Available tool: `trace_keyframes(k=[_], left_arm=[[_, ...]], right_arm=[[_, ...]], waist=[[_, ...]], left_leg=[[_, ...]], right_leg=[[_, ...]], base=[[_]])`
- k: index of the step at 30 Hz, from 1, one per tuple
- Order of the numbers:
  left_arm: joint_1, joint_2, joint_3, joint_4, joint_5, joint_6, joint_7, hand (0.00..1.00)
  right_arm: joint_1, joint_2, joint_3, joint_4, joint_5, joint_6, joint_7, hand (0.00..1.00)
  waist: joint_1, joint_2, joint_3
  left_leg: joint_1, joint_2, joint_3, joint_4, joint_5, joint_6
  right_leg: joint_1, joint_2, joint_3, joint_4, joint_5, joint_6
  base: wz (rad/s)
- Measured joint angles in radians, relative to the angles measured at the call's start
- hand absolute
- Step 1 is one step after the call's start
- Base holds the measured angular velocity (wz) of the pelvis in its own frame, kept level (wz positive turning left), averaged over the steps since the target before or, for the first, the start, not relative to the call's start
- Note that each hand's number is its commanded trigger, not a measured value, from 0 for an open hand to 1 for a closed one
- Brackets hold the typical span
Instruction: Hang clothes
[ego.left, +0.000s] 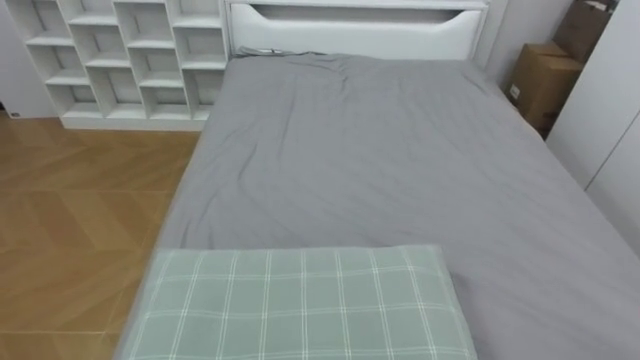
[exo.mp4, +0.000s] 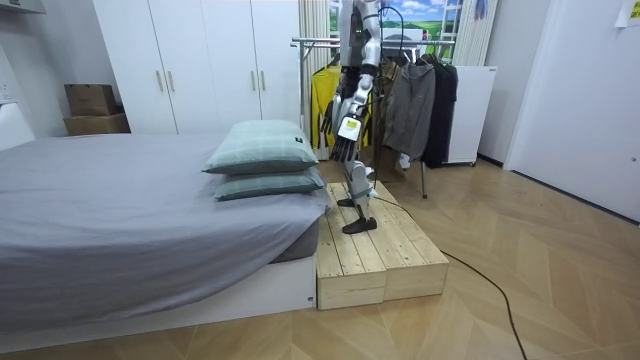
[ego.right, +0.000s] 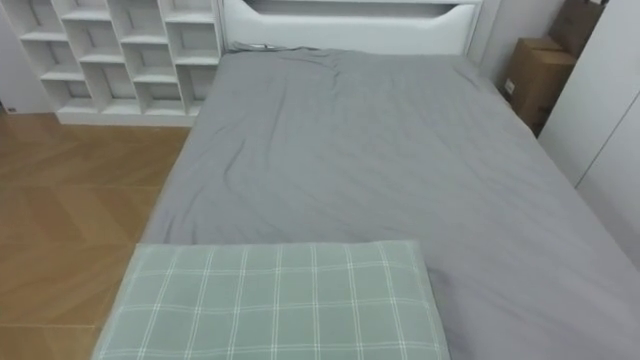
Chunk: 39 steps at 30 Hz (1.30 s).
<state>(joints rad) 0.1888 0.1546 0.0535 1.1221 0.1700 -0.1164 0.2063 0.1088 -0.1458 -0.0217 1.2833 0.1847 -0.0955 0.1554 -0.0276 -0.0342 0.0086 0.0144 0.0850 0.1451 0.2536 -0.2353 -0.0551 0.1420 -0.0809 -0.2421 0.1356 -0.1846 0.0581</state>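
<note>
A clothes rack (exo.mp4: 312, 42) stands to my right by the window. On it hang a yellow garment (exo.mp4: 322, 108), a grey jacket (exo.mp4: 411, 104) and a dark garment (exo.mp4: 441, 112). I stand on a wooden platform (exo.mp4: 375, 250) at the foot end of the bed, facing the bed with the rack on my right. My left hand (exo.mp4: 346, 133) hangs at my side with relaxed fingers and holds nothing. Before me lies the grey bedsheet (ego.left: 380, 160), with a green checked pillow (ego.left: 300, 305) at the bottom of my view.
Two stacked pillows (exo.mp4: 262, 160) lie at the bed end beside the platform. White cube shelves (ego.left: 120, 60) stand at the far left, cardboard boxes (ego.left: 540, 80) and white wardrobe doors (ego.left: 610, 110) to the right. Wooden floor (ego.left: 80, 220) runs along the bed's left side.
</note>
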Motion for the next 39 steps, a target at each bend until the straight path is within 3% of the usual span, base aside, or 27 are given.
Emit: trace_keyframes(k=[39], left_arm=[[-0.001,0.002,0.001,-0.001,0.001,0.000,-0.020,0.00]], right_arm=[[-0.002,0.000,0.000,0.000,-0.002,0.000,0.001,0.00]], waist=[[0.002,-0.001,-0.0022]], left_leg=[[-0.001,-0.001,-0.001,0.002,0.000,0.000]], right_leg=[[0.000,0.000,-0.004,0.001,0.000,0.000]], base=[[0.00]])
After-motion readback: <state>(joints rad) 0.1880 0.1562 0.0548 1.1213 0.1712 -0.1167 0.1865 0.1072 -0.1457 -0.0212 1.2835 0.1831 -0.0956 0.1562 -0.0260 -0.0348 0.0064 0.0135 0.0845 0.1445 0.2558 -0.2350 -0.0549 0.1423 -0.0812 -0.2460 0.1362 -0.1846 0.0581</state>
